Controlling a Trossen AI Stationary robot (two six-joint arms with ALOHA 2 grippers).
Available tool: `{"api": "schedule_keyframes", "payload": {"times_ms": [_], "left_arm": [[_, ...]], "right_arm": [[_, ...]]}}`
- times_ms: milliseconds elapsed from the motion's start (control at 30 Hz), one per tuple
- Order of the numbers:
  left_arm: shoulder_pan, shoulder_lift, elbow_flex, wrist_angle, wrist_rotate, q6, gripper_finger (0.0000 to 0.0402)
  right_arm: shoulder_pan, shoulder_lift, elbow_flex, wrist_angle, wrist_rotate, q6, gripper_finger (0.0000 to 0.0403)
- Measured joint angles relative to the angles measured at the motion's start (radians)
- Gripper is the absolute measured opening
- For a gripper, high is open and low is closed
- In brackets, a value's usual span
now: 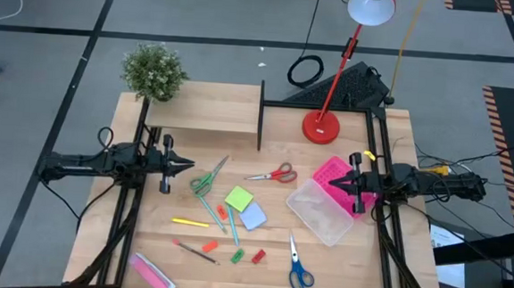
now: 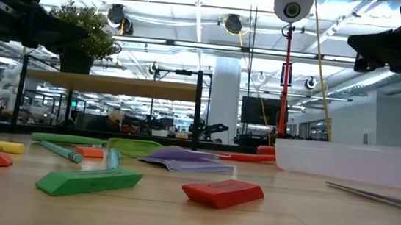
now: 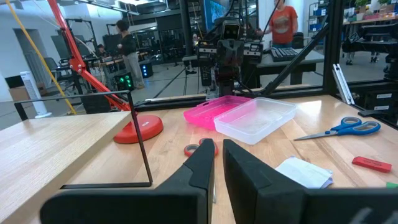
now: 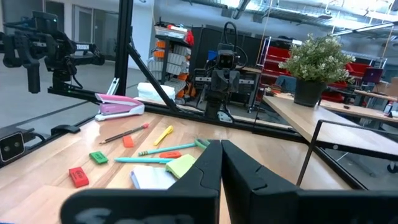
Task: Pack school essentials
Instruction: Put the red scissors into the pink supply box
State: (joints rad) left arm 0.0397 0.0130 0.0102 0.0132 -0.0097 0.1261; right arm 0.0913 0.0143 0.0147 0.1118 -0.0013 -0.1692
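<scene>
Beside the translucent, frosted plastic box (image 1: 322, 210), a glossy red lamp base (image 1: 321, 127) is gleaming on pale matt wood table (image 1: 357, 266).

Counter (image 1: 268, 261), seen from above. Far edge: plant (image 1: 154, 71) at left, lamp base (image 1: 321, 127) right of centre. Right side: clear container (image 1: 323, 211) lying partly over lid (image 1: 334, 175). Centre: sticky-note pads (image 1: 245, 208), with scissors (image 1: 274, 174) beyond them. Near edge: second scissors (image 1: 298, 267); stapler (image 1: 152, 272) at near left.

high: straight down on the bench (image 1: 339, 256) | low: bench-level, facing room | wrists: face each other across the bench
</scene>
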Motion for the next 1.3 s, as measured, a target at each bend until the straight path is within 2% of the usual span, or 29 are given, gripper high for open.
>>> {"api": "schedule_keyframes", "payload": {"times_ms": [133,400,533,667,867,1300], "left_arm": [[0.000,0.000,0.000,0.000,0.000,0.000,0.0037],[0.000,0.000,0.000,0.000,0.000,0.000,0.0037],[0.000,0.000,0.000,0.000,0.000,0.000,0.0037],[0.000,0.000,0.000,0.001,0.000,0.000,0.0037],[0.000,0.000,0.000,0.009,0.000,0.000,0.0037],[0.000,0.000,0.000,0.011,0.000,0.000,0.0037]], "right_arm": [[0.000,0.000,0.000,0.004,0.000,0.024,0.0000],[0.000,0.012,0.011,0.068,0.000,0.201,0.0000],[0.000,0.062,0.052,0.035,0.000,0.306,0.0000],[0.000,0.143,0.127,0.034,0.001,0.343,0.0000],[0.000,0.284,0.310,-0.025,0.000,0.366,0.0000],[0.000,0.622,0.866,-0.439,0.000,0.400,0.0000]]}}
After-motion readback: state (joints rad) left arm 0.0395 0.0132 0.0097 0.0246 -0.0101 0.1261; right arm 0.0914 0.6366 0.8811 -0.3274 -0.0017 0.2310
